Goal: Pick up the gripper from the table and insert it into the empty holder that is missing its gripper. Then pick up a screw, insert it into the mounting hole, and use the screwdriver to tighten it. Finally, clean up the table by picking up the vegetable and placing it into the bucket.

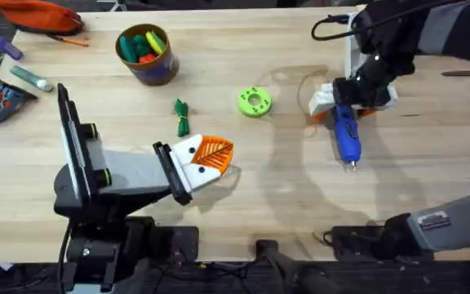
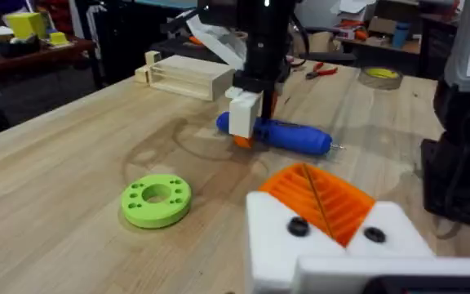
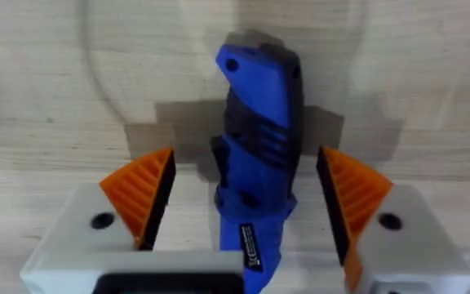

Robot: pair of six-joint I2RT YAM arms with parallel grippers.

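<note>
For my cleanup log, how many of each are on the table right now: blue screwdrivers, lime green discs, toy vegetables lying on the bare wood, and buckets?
Blue screwdriver: 1
Lime green disc: 1
Toy vegetable on the bare wood: 1
Bucket: 1
Total: 4

Right wrist view. Blue screwdriver point(image 3: 258, 155) lying flat on pale wooden table point(image 3: 47, 73), body running lengthwise between the two fingers of the right gripper point(image 3: 251, 204). Fingers white, each with an orange ribbed pad point(image 3: 141, 192) facing inward; jaws spread, a clear gap between each pad and the tool, no contact visible. Dark ribbed grip section along the screwdriver's middle; small black label near its closer end. Shadow cast on the wood beneath the tool.
</note>
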